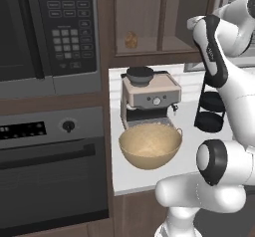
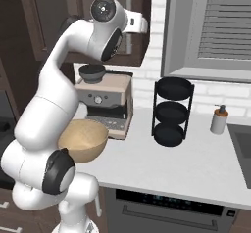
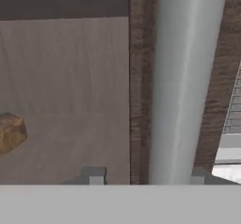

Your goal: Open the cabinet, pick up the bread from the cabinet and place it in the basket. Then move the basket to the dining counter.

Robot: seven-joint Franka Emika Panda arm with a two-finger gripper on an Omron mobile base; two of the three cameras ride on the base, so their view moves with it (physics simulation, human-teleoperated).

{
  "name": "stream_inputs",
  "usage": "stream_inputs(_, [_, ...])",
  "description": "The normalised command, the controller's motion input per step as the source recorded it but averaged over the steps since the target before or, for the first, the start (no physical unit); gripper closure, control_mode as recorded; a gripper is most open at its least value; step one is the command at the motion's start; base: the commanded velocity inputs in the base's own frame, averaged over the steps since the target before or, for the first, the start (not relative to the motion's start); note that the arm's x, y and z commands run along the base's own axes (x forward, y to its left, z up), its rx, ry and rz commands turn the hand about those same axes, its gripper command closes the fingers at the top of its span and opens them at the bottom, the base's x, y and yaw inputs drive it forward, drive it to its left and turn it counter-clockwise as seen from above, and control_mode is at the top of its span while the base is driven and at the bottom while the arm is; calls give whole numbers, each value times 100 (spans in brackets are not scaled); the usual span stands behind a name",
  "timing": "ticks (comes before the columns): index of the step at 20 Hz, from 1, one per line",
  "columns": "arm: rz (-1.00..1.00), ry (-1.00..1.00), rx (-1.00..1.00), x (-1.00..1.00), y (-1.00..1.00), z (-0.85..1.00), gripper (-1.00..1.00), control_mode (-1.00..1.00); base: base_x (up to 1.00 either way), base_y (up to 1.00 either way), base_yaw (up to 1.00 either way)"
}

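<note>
End effector fingertips stand apart either side of the cabinet's smooth grey bar handle; lumpy golden bread sits inside, above the woven basket

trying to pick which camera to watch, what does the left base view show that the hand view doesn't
Left base view alone: the microwave, the oven, the coffee machine, the basket on the white counter, and the black tiered rack.

Hand view alone: the cabinet's grey bar handle close up, between the gripper fingertips.

Both: the bread behind the cabinet glass, and the dark wooden door frame.
</note>
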Motion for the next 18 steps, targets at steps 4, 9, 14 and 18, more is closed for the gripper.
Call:
stream_inputs(4, [0,7,15,17,100,-22,100,-100,0,0,0])
stream_inputs(9, [4,0,17,-15,100,-35,100,-100,0,0,0])
stream_inputs(14, [4,-10,2,-80,100,-21,100,-100,0,0,0])
stream_inputs(18, [0,-12,0,-83,100,-14,100,-100,0,0,0])
